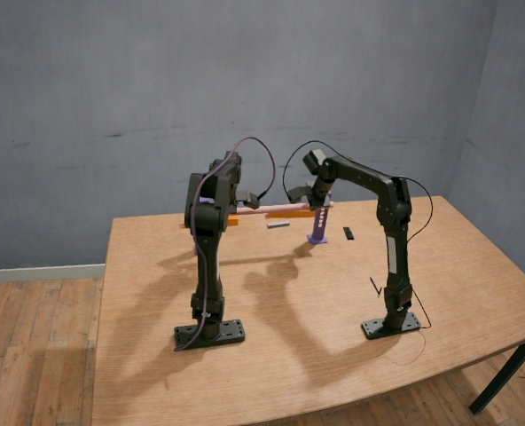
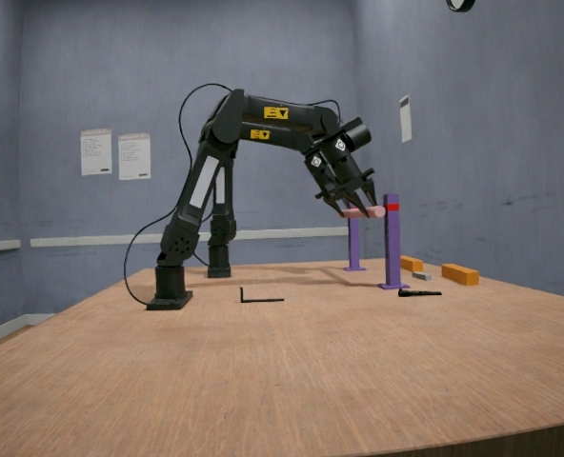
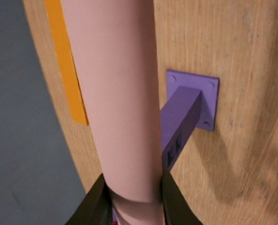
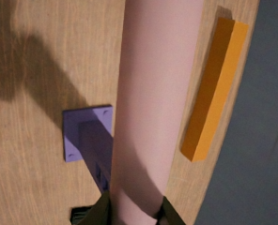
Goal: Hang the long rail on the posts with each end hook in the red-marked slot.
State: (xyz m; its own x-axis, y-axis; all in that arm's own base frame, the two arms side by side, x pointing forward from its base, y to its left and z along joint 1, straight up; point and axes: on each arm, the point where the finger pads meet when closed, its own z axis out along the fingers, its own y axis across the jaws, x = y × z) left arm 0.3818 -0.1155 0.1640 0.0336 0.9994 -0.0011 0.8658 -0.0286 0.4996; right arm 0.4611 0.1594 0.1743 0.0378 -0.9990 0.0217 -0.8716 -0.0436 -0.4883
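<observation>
The long pink rail is held level in the air between both arms, at about the height of the posts' tops. My left gripper is shut on it near one end. My right gripper is shut on it near the other end. The right purple post carries a red mark; the rail's end lies against its near side, just below that mark. The other post is mostly hidden behind the left arm in the top view. The hooks are hidden.
Two orange blocks and a small grey block lie behind the posts near the table's far edge. A black bar lies by the right post. A black L-shaped piece lies near the right arm's base.
</observation>
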